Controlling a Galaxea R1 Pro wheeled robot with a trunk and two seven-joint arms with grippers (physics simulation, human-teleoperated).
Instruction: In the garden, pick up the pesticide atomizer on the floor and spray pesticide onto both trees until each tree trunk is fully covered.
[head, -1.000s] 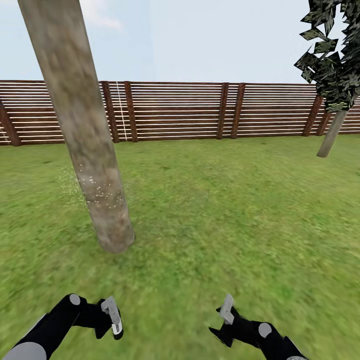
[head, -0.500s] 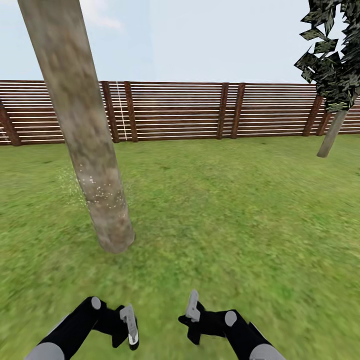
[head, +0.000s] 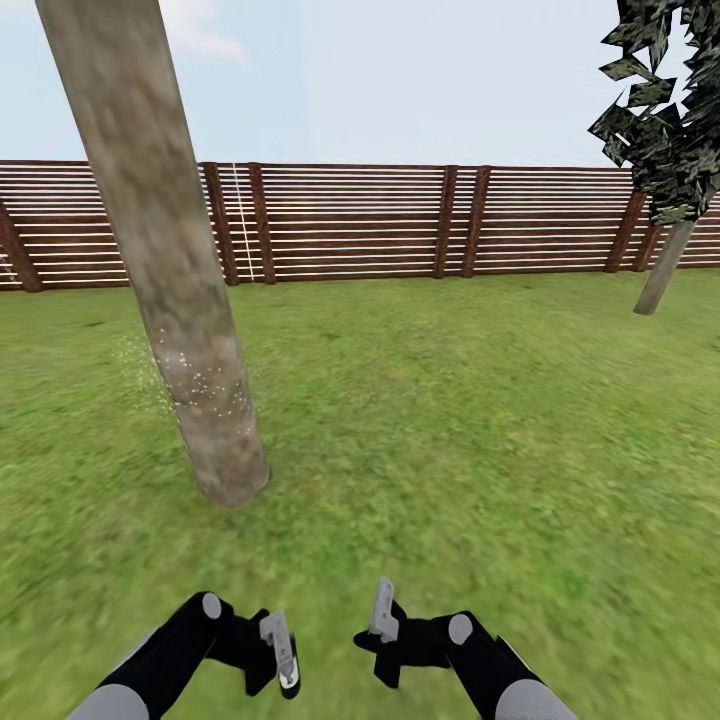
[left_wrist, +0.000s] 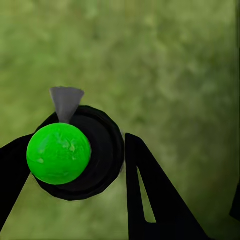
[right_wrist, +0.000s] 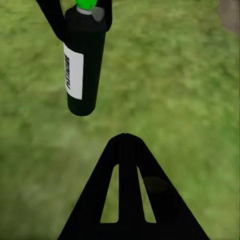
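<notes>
The near tree trunk (head: 180, 300) rises thick and mottled grey-brown at the left of the head view, with white specks (head: 205, 385) on its lower part. A second tree (head: 665, 265) with dark leaves stands far right by the fence. The pesticide atomizer (right_wrist: 82, 65), a black bottle with a white label and green top (left_wrist: 59, 153), hangs over the grass with my left gripper (left_wrist: 80, 145) shut around its neck. In the head view that left gripper (head: 278, 655) is low and short of the near trunk. My right gripper (head: 383, 615) sits close beside it, fingers (right_wrist: 125, 150) pressed together and holding nothing.
A brown fence (head: 350, 220) of horizontal slats runs across the back of the garden. Green lawn (head: 450, 420) stretches between me, the near trunk and the far tree.
Both arms have drawn in toward the middle: the left gripper with the atomizer moved right, and the right gripper moved left and then held. The camera and trees are unchanged.
</notes>
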